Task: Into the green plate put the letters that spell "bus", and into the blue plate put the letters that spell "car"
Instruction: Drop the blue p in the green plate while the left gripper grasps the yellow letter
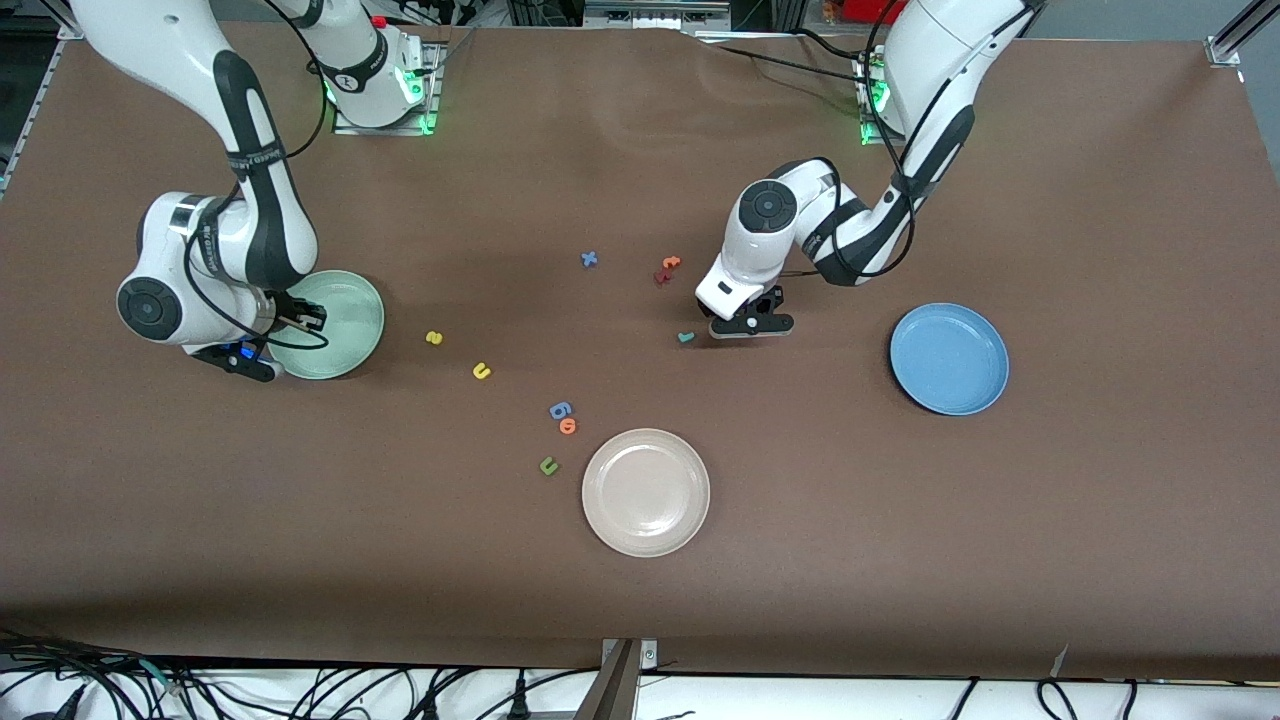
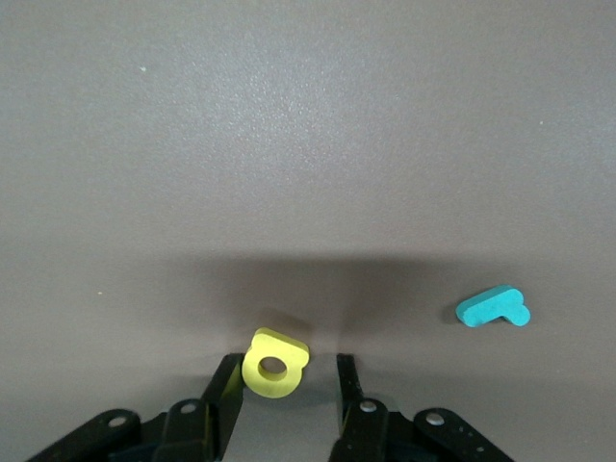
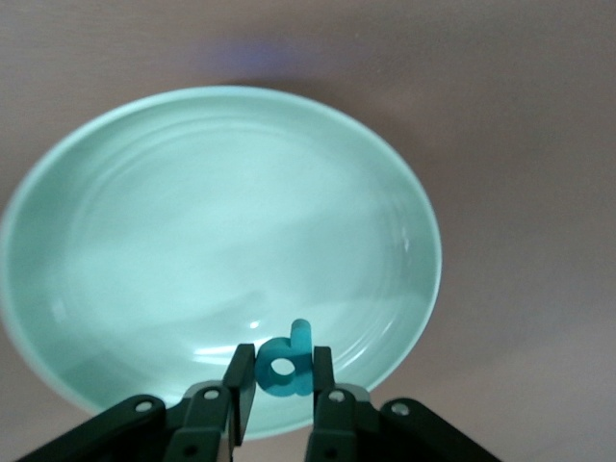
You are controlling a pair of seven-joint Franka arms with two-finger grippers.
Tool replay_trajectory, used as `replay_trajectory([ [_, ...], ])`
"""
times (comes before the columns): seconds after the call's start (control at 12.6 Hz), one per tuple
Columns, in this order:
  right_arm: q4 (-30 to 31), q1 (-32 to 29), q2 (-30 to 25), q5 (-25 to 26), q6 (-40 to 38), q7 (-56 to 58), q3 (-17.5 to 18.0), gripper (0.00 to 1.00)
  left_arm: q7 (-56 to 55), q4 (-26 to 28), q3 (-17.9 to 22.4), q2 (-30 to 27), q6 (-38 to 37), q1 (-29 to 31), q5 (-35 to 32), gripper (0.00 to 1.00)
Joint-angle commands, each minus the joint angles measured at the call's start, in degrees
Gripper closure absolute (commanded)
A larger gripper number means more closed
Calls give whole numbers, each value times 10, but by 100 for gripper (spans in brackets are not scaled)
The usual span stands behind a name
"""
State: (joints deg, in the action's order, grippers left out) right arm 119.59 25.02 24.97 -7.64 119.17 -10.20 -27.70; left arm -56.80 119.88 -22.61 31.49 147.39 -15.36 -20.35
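Currently the right gripper (image 3: 281,380) is seen over the green plate (image 1: 350,305), toward its left side in the front view, with its two fingers clamped on the teal "b" (image 3: 286,362); the letter is pinched between the pads above the plate's smooth surface.

The left gripper (image 2: 287,385) is set low at the table (image 1: 640,600), between the blue plate (image 1: 948,358) and the loose letters in the middle. A yellow "a" (image 2: 274,363) is seen between its fingers, tilted, with one finger close against it and a gap left at the other. No firm grip can be read; the jaws are only partly drawn in around it. The small teal "r" (image 2: 493,308) lies flat on the table just beside this gripper, toward the right arm's end. An orange "t" (image 1: 671,263) and a dark red letter (image 1: 661,276) lie touching each other near the same gripper, farther from the front camera.

Between the two grippers the yellow "s" (image 1: 433,338) and yellow "u" (image 1: 481,372) are noted on the table, near the green plate. Nearer the camera lie a blue "g" (image 1: 560,410), an orange letter (image 1: 568,426) touching it, and a green "u" (image 1: 548,465), beside the beige-white plate (image 1: 646,492). A blue "x" (image 1: 589,259) lies apart.
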Motion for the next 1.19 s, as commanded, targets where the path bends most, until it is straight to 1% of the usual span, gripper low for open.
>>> replay_trajectory([
  [0.0, 4, -12, 10, 3, 16, 36, 0, 100, -14, -14, 4, 10, -11, -5, -21, 59],
  [0.08, 4, -12, 10, 3, 17, 36, 0, 68, -14, -14, 4, 11, -11, -5, -21, 63],
  [0.16, 4, -11, 10, 3, 17, 36, 0, 28, -14, -14, 4, 11, -11, -5, -21, 65],
  [0.32, -1, -7, 0, 2, 8, 27, 4, 2, -14, -15, 5, 12, -11, -5, -21, 67],
  [0.48, -4, 21, -30, -2, -12, -10, 5, 1, -13, -14, 5, 12, -11, -5, -21, 70],
  [0.64, -4, 53, -48, -4, -10, -53, 7, 1, -11, -14, 5, 11, -11, -2, -21, 72],
  [0.71, -5, 63, -49, -6, -5, -69, 17, 1, -9, -15, 4, 9, -11, 1, -21, 72],
  [0.79, -8, 66, -49, -18, 1, -80, 30, 1, -5, -16, 5, 6, -19, 2, -21, 73],
  [0.87, -8, 67, -49, -39, 12, -87, 48, 1, 3, -29, 4, 4, -42, 9, -21, 74],
  [0.95, -8, 68, -48, -50, 23, -94, 62, 1, 17, -48, 2, 4, -79, 12, -21, 74],
  [1.03, -6, 69, -47, -50, 34, -95, 78, 1, 25, -67, 2, 5, -112, 12, -20, 74],
  [1.11, -5, 69, -41, -50, 47, -97, 91, 1, 38, -75, 2, 4, -127, 16, -15, 74],
])
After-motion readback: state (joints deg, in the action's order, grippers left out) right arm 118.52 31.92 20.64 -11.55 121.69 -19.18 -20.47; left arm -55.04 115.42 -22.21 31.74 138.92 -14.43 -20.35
